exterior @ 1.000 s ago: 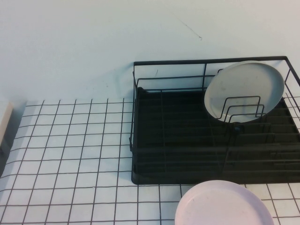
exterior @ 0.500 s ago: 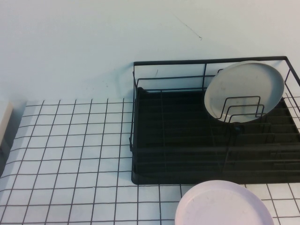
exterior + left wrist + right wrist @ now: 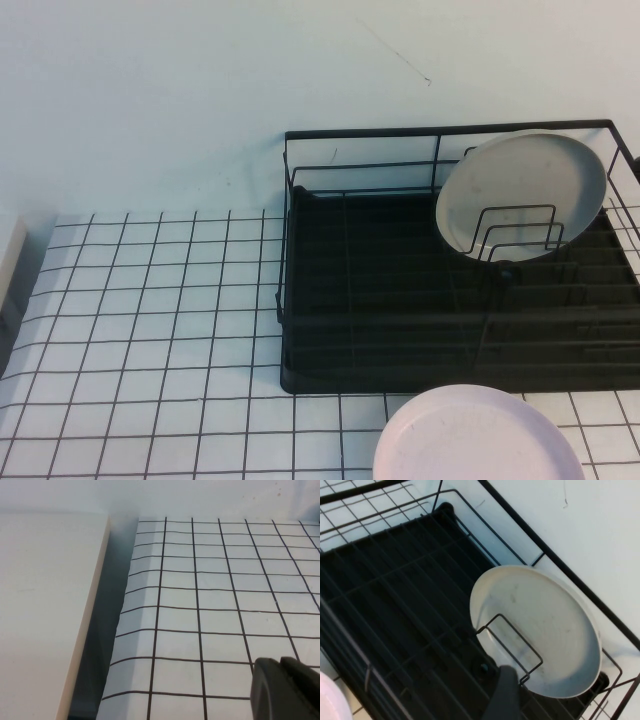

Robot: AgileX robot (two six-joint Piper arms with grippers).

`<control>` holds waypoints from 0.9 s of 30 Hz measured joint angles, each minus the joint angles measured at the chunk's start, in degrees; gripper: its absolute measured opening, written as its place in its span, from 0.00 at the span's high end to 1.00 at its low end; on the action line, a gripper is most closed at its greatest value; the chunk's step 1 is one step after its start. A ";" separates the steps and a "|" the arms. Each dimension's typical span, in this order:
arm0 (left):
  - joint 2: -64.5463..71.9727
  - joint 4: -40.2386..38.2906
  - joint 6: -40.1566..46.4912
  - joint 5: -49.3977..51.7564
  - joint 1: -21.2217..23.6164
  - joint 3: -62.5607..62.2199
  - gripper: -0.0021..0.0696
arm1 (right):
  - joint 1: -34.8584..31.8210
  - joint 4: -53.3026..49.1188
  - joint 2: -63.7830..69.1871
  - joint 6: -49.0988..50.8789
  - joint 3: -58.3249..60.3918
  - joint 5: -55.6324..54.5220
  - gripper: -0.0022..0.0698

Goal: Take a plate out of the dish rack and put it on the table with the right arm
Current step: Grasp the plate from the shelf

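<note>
The pale grey plate [image 3: 520,195] stands tilted against upright wire loops at the back right of the black dish rack [image 3: 380,375]. In the right wrist view the plate [image 3: 540,630] shows close ahead in the rack [image 3: 395,595]. My right gripper [image 3: 600,707] hovers above the rack just short of the plate. Only one of its fingers [image 3: 504,695] shows, with nothing beside it, so it is open and empty. My left gripper [image 3: 286,687] is shut and empty, low over the white tiled table [image 3: 215,605] near its left edge. Only the tip of my right gripper shows in the high view, at its right edge.
A pale pink-lavender plate [image 3: 478,438] lies flat on the table [image 3: 150,330] just in front of the rack. A beige board [image 3: 45,610] lies beyond the table's left edge. A pale wall stands right behind the rack.
</note>
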 joint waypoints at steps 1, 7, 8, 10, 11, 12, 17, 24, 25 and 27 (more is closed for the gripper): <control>0.00 0.00 0.00 0.00 0.00 0.00 0.97 | 0.00 0.00 0.73 -0.11 -0.69 0.00 0.14; 0.00 0.00 0.00 0.00 0.00 0.00 0.97 | 0.00 0.00 1.24 -1.85 -1.40 -1.02 0.14; 0.00 0.00 0.00 0.00 0.00 0.00 0.97 | 0.00 0.00 1.24 -2.45 -1.40 -1.10 0.14; 0.00 0.00 0.00 0.00 0.00 0.00 0.97 | 0.00 0.00 1.24 -3.51 -1.40 -1.10 0.14; 0.00 0.00 0.00 0.00 0.00 0.00 0.97 | 0.00 0.11 1.24 -3.95 -1.40 -1.24 0.14; 0.00 0.00 0.00 0.00 0.00 0.00 0.97 | 0.00 0.11 1.24 -4.25 -1.40 -1.51 0.14; 0.00 0.00 0.00 0.00 0.00 0.00 0.97 | 0.00 0.79 2.35 -4.59 -1.40 -3.77 0.14; 0.00 0.00 0.00 0.00 0.00 0.00 0.97 | 0.00 3.31 7.58 -6.53 -3.66 -7.37 0.14; 0.00 0.00 0.00 0.00 0.00 0.00 0.97 | 0.00 3.79 8.47 -7.14 -4.26 -7.66 0.14; 0.00 0.00 0.00 0.00 0.00 0.00 0.97 | 0.00 5.30 10.90 -8.62 -5.98 -7.87 0.14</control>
